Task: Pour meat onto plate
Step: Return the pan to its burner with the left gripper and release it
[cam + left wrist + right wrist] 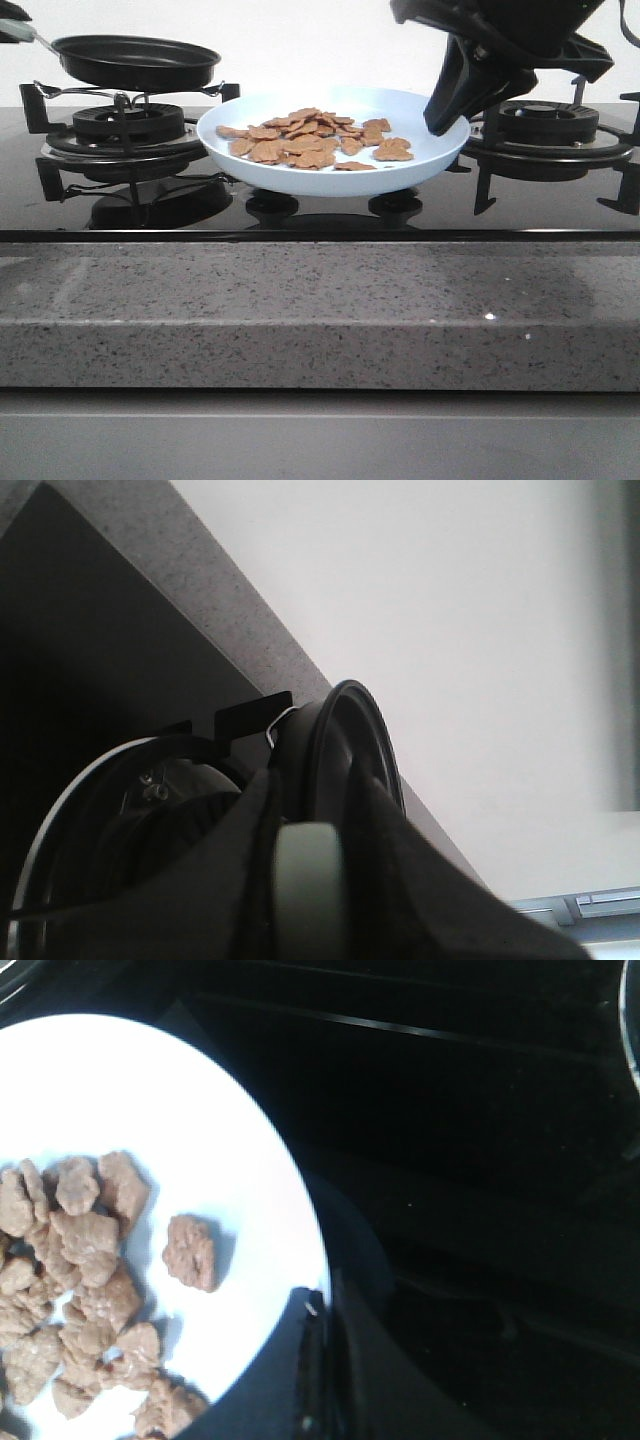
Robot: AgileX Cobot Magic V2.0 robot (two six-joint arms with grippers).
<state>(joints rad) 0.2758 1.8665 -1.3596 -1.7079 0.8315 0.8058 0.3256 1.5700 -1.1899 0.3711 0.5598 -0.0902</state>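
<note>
- The meat (312,137) lies heaped on the plate (430,150), which sits raised over the glossy black cooktop (560,215) between the two burners.
- The right claw (448,122) is closed on the plate's right rim, holding it.
- The left claw (310,880) is clamped on the pale handle (308,890) of the black frying pan (135,60), held level above the left burner (128,125), well apart from the plate.
- The right burner (548,122) stands just behind the right claw.
- A speckled grey tabletop (300,310) edge runs along the front.
</note>
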